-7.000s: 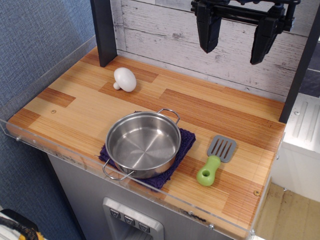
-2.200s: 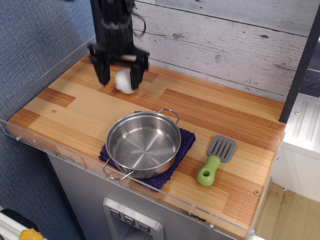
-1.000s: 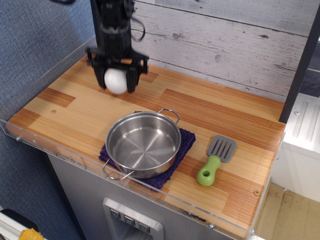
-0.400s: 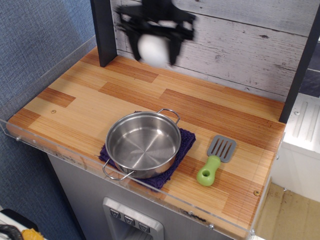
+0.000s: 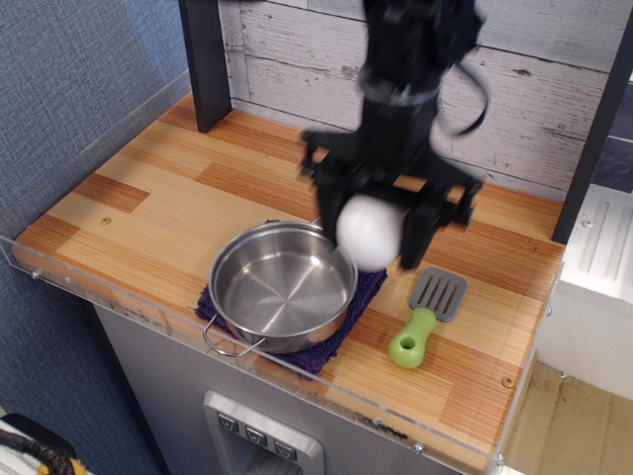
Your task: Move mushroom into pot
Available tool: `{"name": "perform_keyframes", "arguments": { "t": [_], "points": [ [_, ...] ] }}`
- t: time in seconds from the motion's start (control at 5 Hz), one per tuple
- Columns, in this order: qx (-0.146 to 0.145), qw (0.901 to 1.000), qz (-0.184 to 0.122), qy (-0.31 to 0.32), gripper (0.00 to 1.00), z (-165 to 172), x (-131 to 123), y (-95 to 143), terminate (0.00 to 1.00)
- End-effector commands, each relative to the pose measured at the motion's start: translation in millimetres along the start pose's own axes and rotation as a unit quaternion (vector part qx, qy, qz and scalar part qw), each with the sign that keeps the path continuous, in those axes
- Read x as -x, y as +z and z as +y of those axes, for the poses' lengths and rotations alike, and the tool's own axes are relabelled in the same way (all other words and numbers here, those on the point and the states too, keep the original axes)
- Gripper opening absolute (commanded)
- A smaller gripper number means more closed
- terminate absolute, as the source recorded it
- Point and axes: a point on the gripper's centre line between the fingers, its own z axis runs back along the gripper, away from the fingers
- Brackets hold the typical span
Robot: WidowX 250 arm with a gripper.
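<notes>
One mushroom, one pot, one purple cloth, one spatula and one gripper on the wooden counter; arm dropping from above, blurred, black fingers pinching the white mushroom between them, aloft just over the pot's right rim

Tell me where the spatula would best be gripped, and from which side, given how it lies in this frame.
Grip the spatula by its green handle, coming straight down from above. It lies flat on the wooden counter, right of the pot, and the handle is thicker than the thin slotted grey blade, so it gives the fingers more to close on. Jaws should probably close across the handle's width.
</notes>
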Motion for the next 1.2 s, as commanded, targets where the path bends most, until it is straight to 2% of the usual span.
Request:
{"name": "perform_keyframes", "arguments": {
  "t": [0.0, 0.2, 0.4, 0.6, 0.8, 1.0],
  "points": [
    [0.001, 0.9988, -0.016, 0.046, 0.00, 55, 57, 14, 0.00],
    [0.002, 0.9960, -0.054, 0.072, 0.00, 74, 55, 9, 0.00],
    [0.016, 0.9955, -0.071, 0.061, 0.00, 77, 36, 6, 0.00],
    [0.018, 0.9951, -0.081, 0.054, 0.00, 69, 21, 6, 0.00],
    [0.034, 0.9946, -0.085, 0.049, 0.00, 60, 10, 0, 0.00],
    [0.038, 0.9964, -0.068, 0.035, 0.00, 59, 6, -10, 0.00]
  ]
}}
